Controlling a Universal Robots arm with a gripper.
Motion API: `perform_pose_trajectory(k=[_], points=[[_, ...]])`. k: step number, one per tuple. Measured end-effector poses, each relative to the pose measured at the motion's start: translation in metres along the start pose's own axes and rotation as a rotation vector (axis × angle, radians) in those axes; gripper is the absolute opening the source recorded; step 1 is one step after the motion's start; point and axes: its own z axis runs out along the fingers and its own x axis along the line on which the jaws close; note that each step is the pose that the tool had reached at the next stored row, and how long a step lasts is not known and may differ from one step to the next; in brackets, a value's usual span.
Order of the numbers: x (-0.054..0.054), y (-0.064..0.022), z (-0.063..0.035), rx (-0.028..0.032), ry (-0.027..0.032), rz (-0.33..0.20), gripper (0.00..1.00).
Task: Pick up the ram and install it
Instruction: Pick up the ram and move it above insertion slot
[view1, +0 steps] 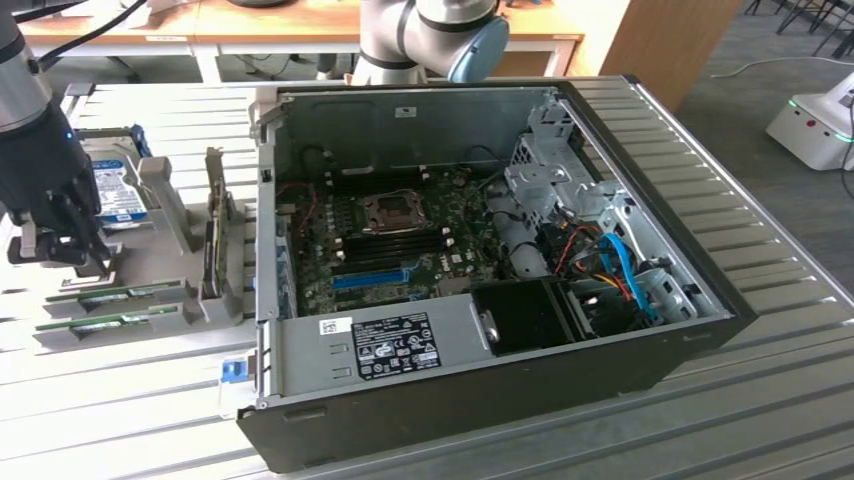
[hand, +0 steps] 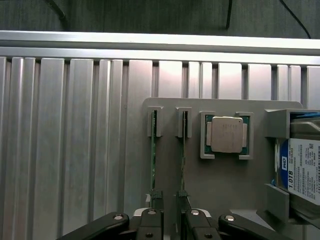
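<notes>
The ram (hand: 184, 150) is a slim green board standing on edge in a slot of the gray holder (hand: 225, 190), just beside the CPU (hand: 227, 134). A 2nd ram stick (hand: 153, 150) stands parallel to it. Its long axis lies level, running from the gripper (hand: 172, 227) toward the ribbed table's (hand: 75, 150) edge. You see the fingers spread apart, gripping nothing, at the sticks' near ends.

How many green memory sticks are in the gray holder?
2. One ram stick stands on edge in the gray holder; the other ram stick stands beside it, nearer the square processor chip. None looks hidden.
</notes>
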Motion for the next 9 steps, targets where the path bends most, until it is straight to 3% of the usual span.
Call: perform_pose_trajectory(k=[9], points=[[0.0,0.0,0.0062,-0.0001,0.0001,0.0,0.25]])
